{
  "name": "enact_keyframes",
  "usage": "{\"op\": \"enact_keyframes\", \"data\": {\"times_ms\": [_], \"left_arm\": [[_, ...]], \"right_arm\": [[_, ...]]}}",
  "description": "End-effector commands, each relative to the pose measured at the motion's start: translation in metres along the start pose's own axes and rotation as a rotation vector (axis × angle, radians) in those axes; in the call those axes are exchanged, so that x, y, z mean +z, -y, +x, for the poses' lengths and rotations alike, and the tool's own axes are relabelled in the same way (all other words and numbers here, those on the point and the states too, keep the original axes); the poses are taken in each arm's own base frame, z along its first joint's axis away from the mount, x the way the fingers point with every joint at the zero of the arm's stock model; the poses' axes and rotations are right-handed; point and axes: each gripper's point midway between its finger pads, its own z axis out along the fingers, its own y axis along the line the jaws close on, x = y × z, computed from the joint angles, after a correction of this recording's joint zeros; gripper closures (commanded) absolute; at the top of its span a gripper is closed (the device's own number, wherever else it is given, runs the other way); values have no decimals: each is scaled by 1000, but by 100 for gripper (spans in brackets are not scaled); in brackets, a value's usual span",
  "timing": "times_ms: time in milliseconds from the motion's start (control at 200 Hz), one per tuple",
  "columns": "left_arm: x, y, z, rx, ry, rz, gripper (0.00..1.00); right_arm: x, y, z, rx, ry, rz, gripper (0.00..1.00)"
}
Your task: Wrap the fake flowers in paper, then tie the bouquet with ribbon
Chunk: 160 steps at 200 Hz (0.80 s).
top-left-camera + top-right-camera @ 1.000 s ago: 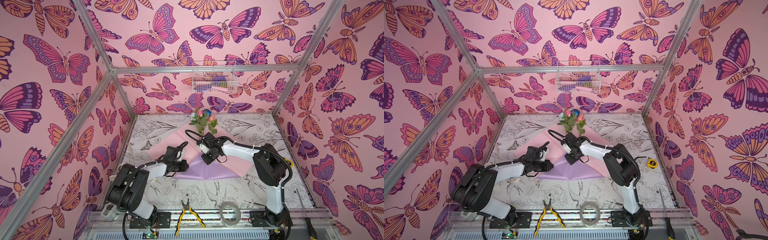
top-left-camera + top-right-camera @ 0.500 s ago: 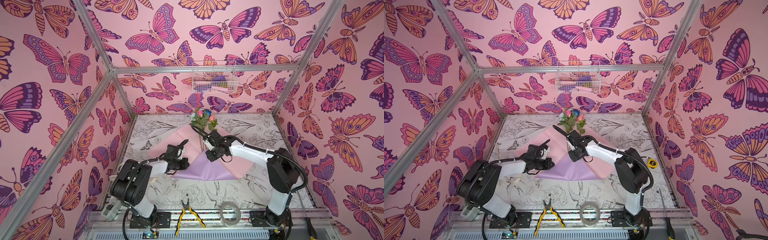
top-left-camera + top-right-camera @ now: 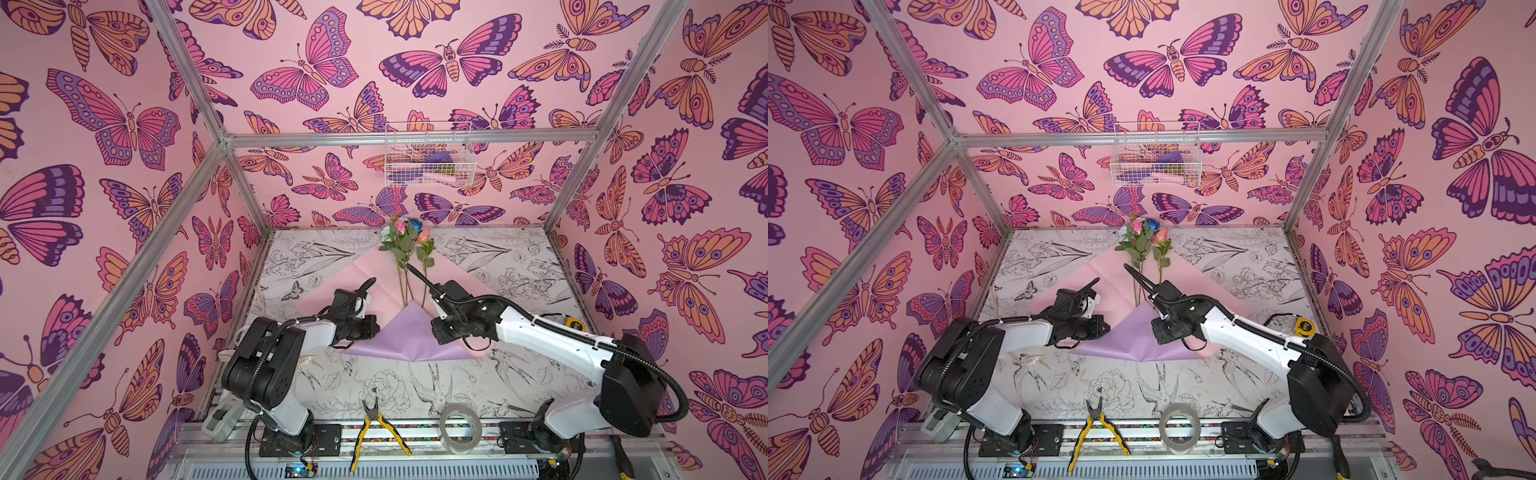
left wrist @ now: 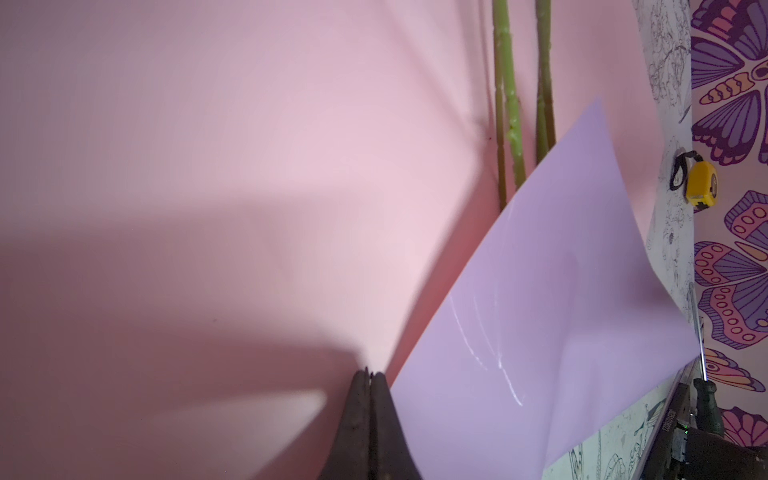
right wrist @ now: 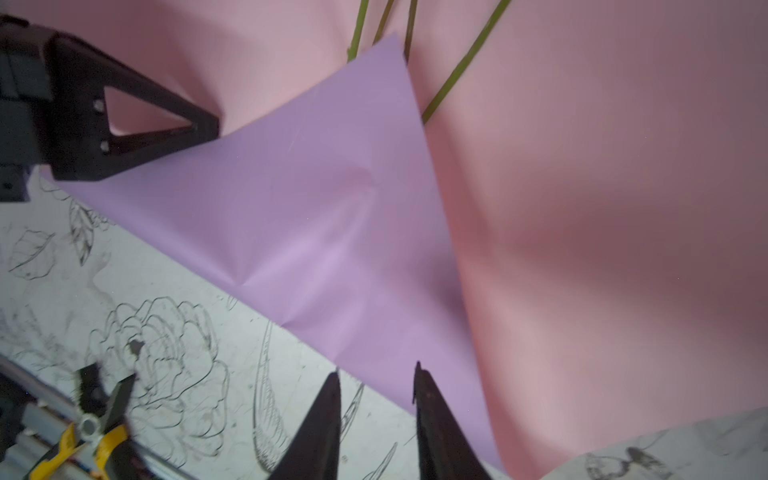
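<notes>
**A:** Nearest first. The right gripper [image 5: 376, 369] has its jaws part open with nothing between them, and it hangs over the near fold of the lilac flap [image 5: 316, 208].

**B:** Left?

**A:** The left gripper [image 4: 369, 376] is closed tight, tips on the pink sheet [image 4: 249, 166] right at the flap's left edge. Can't tell if any paper is nipped.

**B:** Where's the bouquet?

**A:** The bouquet [image 3: 411, 332] is mid-table and not a cone yet. The sheet lies open with the flap folded over the stem ends. The fake flowers [image 3: 405, 245] lie on it, heads toward the back wall. No ribbon visible.

**B:** Risks?

**A:** My read: nothing pins the flap's tip and the crease looks soft, so it may spring back open. If left drags sideways, the sheet could skew and roll the stems off centre. If right closes low on the fold, it could crumple the paper rather than grip it.

**B:** Versus a second back?

**A:** Right was clamped shut at the flap's tip, by the stems. It has let go and backed off to the flap's right side. Left is in about the same spot, and the flowers haven't moved.
</notes>
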Motion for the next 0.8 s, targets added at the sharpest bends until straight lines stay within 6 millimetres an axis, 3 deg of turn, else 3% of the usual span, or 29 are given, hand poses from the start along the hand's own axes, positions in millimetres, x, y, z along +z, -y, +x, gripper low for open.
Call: {"op": "enact_keyframes", "data": {"times_ms": [0, 100, 120, 285, 441, 561, 666, 796], "left_arm": [[3, -3, 10, -26, -34, 12, 100], [2, 0, 9, -30, -32, 23, 100], [1, 1, 9, -30, -30, 27, 100], [-11, 12, 4, -43, -1, 56, 100], [-33, 18, 1, -60, 33, 29, 74], [-55, 20, 1, -69, 73, -13, 60], [-76, 30, 1, -74, 125, -2, 57], [-86, 41, 19, -121, 136, 41, 62]], "right_arm": [[21, -16, 22, 102, -79, -78, 73], [34, -17, 23, 117, -100, -78, 77], [43, -13, 27, 121, -121, -48, 77], [64, 6, 22, 138, -141, 62, 80], [75, 14, 20, 175, -154, 90, 82], [77, 16, 21, 188, -157, 102, 82], [80, 16, 21, 198, -162, 104, 83], [82, 18, 21, 205, -162, 117, 83]]}}
